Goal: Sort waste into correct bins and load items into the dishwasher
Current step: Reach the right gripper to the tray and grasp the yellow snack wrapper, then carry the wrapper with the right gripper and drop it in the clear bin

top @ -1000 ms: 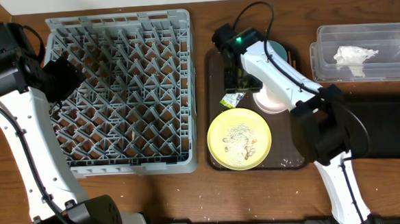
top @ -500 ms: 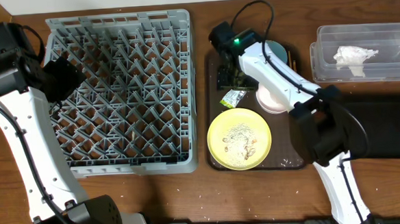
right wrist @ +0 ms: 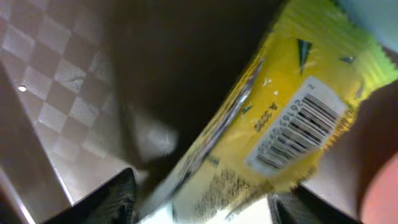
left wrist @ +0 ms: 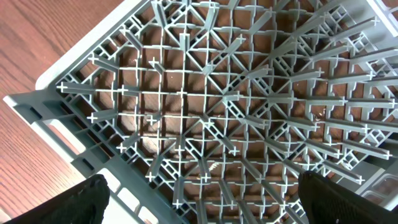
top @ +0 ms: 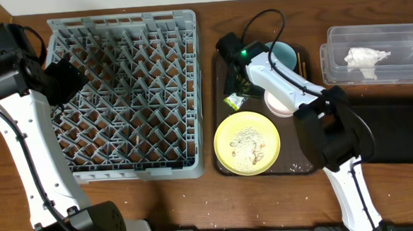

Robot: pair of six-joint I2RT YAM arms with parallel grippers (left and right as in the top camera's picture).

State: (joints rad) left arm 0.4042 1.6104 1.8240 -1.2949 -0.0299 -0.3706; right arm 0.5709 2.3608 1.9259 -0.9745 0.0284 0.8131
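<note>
My right gripper (top: 237, 88) is low over the dark-brown tray, closed on the green-yellow snack wrapper (top: 234, 100). In the right wrist view the wrapper (right wrist: 280, 93) fills the gap between the fingers of the right gripper (right wrist: 202, 202). The pale-yellow plate (top: 247, 143) with rice crumbs lies in front. A light-blue bowl (top: 283, 54) and a white cup (top: 277, 106) stand beside my arm. Crumpled white paper (top: 365, 55) lies in the clear tub (top: 407, 34). My left gripper (top: 63, 77) is open and empty over the left edge of the grey dish rack (top: 131, 172); the left wrist view shows this gripper (left wrist: 202, 199) above the rack (left wrist: 199, 112).
The dark-brown tray (top: 300, 166) holds the plate, bowl and cup. The black bin (top: 402, 130) lies at the right, in front of the clear tub. Thin chopsticks (top: 301, 59) lie by the blue bowl. The right arm's link crosses the tray's right side.
My right gripper has moved a little over the tray, and the snack wrapper has shifted left with it. The left arm has not moved.
</note>
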